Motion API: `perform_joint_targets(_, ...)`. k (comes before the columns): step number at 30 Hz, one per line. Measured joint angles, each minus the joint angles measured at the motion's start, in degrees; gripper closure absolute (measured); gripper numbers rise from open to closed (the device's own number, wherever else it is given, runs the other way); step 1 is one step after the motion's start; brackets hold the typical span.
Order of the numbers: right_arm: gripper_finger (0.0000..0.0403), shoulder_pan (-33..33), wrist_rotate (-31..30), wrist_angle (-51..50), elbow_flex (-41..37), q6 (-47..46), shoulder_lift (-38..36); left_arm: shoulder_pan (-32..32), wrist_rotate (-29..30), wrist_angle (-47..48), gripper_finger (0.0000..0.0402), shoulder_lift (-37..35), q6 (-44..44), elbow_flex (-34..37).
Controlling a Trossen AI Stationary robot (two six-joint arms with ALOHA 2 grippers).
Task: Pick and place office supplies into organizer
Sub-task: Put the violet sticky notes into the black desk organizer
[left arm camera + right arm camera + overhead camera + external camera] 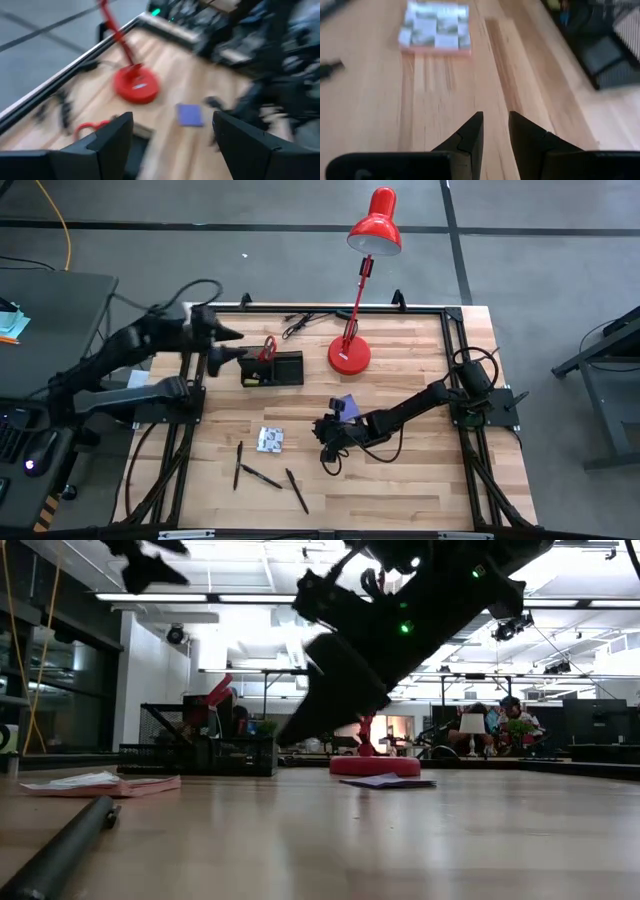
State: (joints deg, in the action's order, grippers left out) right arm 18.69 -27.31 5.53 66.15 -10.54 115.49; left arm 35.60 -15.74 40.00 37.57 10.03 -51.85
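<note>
You saw the scissors point(266, 348) only as red handles above the organizer point(272, 370); blades hidden inside. Beside it, the patterned packet point(434, 27) was wholly in view. Purple pad point(190, 114) blurred.
</note>
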Motion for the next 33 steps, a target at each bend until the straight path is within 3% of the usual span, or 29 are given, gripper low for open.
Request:
perform_joint_targets(8,0.0286,-1.1,-2.8,-9.5,0.0,-13.0,-0.2,0.0,-8.2,-1.2,0.0163,-13.1,2.9,6.0)
perform_joint_targets(18,0.0146,-4.1,-1.6,-25.7,2.5,-29.4,-0.6,0.0,-22.6,-15.3,0.0166,-24.5,7.2,19.6)
perform_joint_targets(25,0.0075,-6.1,2.5,-33.4,6.5,-31.4,-0.6,0.0,-24.3,-23.8,0.0163,-28.7,15.5,28.0)
perform_joint_targets(33,0.0074,-7.8,-0.5,-46.5,8.3,-37.0,-0.6,0.0,-23.7,-27.5,0.0163,-29.5,15.8,32.6)
